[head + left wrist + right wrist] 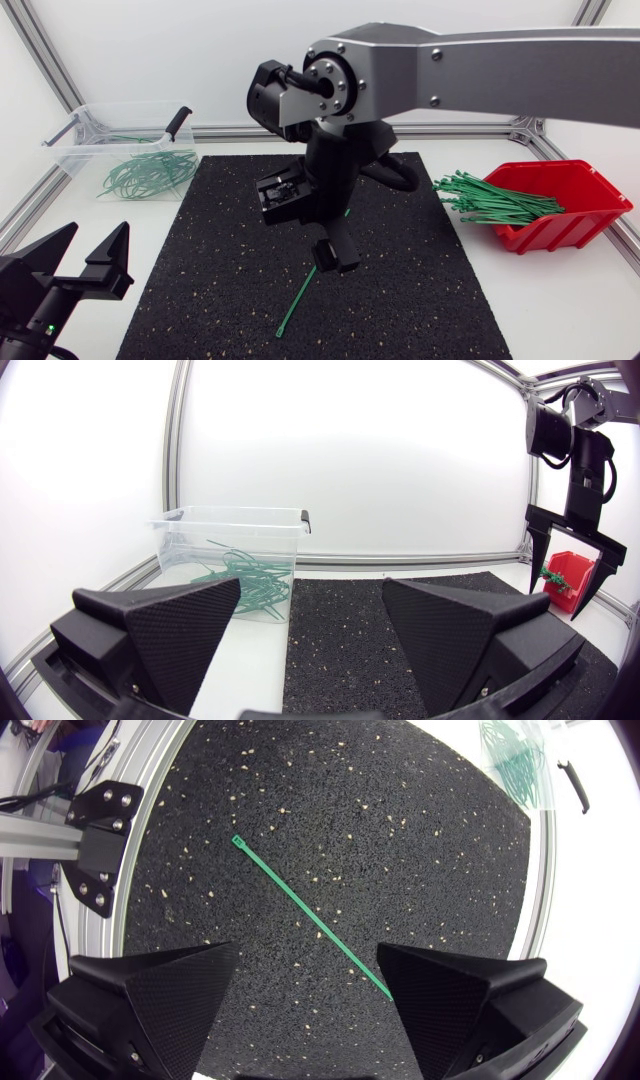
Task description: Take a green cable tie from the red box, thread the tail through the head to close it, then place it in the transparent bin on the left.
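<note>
The left tool (97, 240) sits wide open and empty at the worktop's front-left corner. Mid-worktop, a green cable tie (300, 906) lies flat on the black mat (200, 300), with the right tool (308, 955) spread open and empty above it. That tool should probably turn to straddle the strap crosswise, drop to the mat and pinch near the tail.

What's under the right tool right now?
One green cable tie, straight and unclosed, flat on the black mat. Its tail end meets the edge of one finger; any remainder behind that finger is hidden.
</note>
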